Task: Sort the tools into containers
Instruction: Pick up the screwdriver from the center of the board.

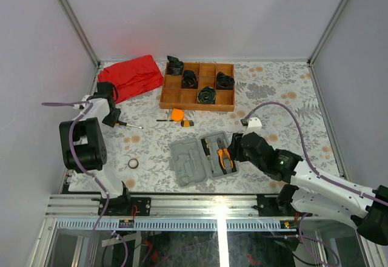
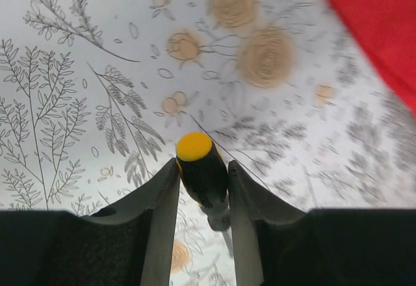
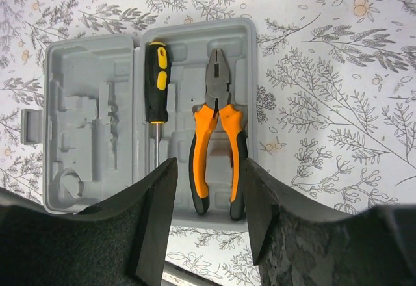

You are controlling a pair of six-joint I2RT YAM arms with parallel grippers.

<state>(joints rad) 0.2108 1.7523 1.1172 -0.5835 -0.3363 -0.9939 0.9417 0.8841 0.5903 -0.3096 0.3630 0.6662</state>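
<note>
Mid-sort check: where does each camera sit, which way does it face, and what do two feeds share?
Top external: above and behind the bases, looking down on the table; left arm and right arm show.
Left wrist: aimed down at the table; left gripper around a screwdriver.
Right wrist: over the grey case, looking down; open right gripper in front.
Shared: top and right wrist both show the grey case holding the pliers.
</note>
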